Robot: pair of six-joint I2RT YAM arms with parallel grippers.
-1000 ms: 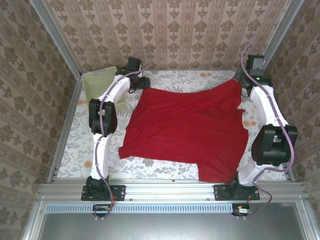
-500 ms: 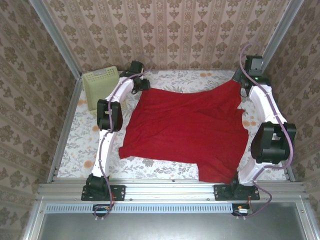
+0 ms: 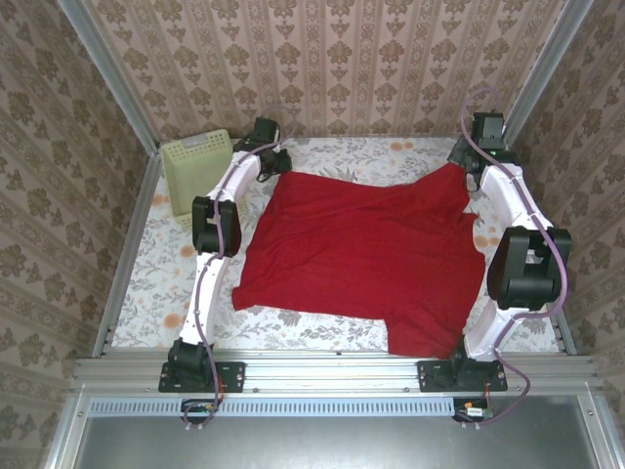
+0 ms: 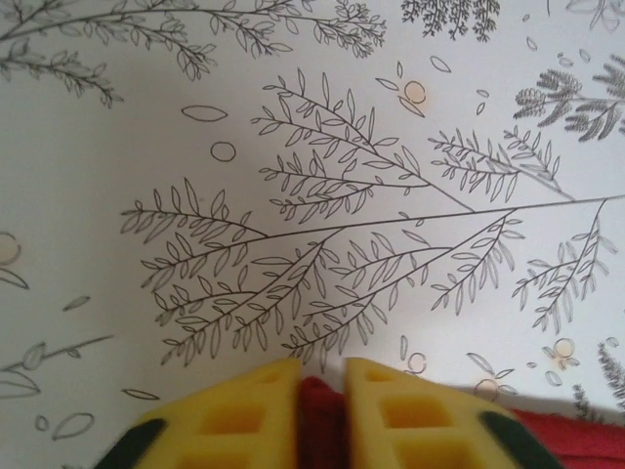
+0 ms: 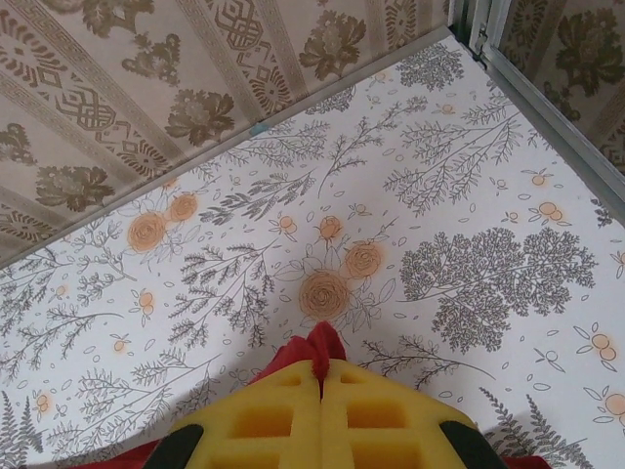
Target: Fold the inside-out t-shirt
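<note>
The inside-out t-shirt (image 3: 366,259) lies spread flat — far corners pinched in the left gripper (image 4: 320,379) and right gripper (image 5: 320,371).

place: lab robot cell | evidence: aluminium frame (image 3: 332,369), damask wallpaper panels (image 3: 342,68), floral table cover (image 3: 146,283)

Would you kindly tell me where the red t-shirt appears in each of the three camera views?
Top external: t-shirt spread across the table's middle.
Left wrist: a red fold at bottom centre, pinched between the left fingers.
Right wrist: a red tip at bottom centre, poking from the right fingers.
Shared landmark: the floral tablecloth.
</note>
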